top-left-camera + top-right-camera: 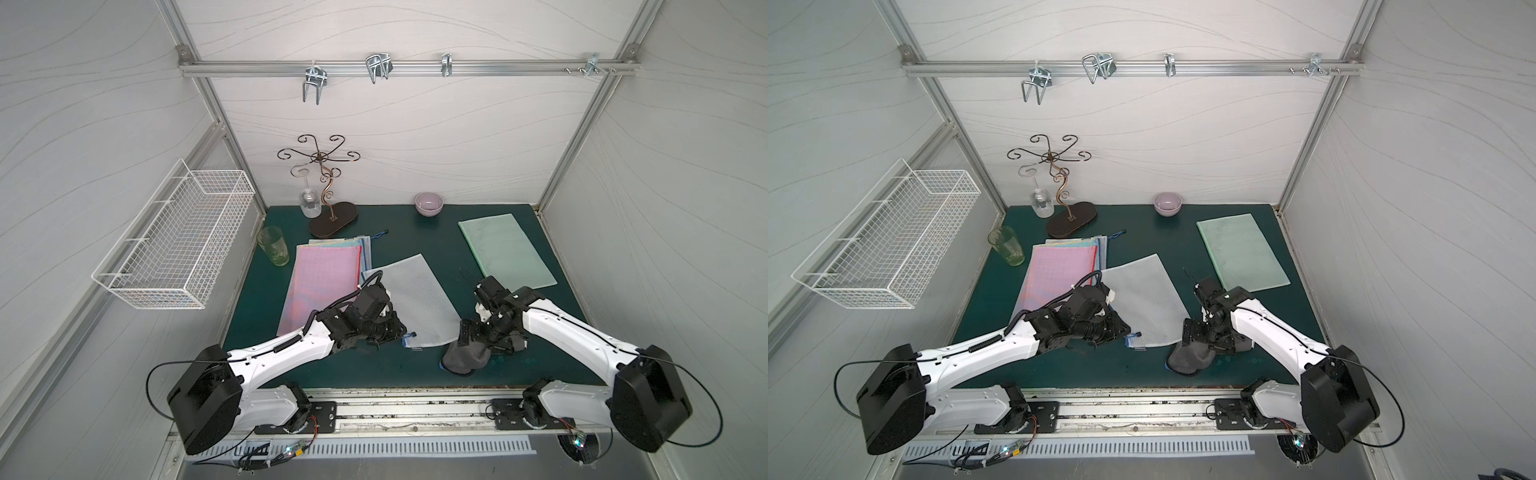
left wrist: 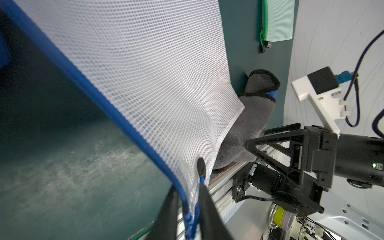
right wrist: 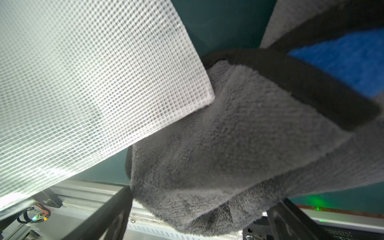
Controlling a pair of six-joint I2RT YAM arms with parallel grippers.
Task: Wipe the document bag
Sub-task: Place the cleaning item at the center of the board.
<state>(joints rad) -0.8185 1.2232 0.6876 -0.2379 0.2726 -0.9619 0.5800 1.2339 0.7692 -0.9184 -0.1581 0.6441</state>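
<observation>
Now | left pincer (image 2: pixel 188 194) astride document bag (image 2: pixel 145 72), grip unclear; right pincer (image 3: pixel 203 199) open around grey cloth (image 3: pixel 228 135); bag label (image 1: pixel 414 350) illegible

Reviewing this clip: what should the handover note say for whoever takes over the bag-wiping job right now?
Left gripper: straddles the blue zip corner of the white mesh document bag. That edge looks lifted off the mat. Whether it pinches the bag is unclear.
Right gripper: jaws wide with the grey cloth bunched between them. A firm grip cannot be confirmed.
Positions: the bag lies mid-mat, and its near corner overlaps the cloth.
Done: both arms are at their things.
Left: bring the cloth onto the bag's top face and wipe it.
</observation>
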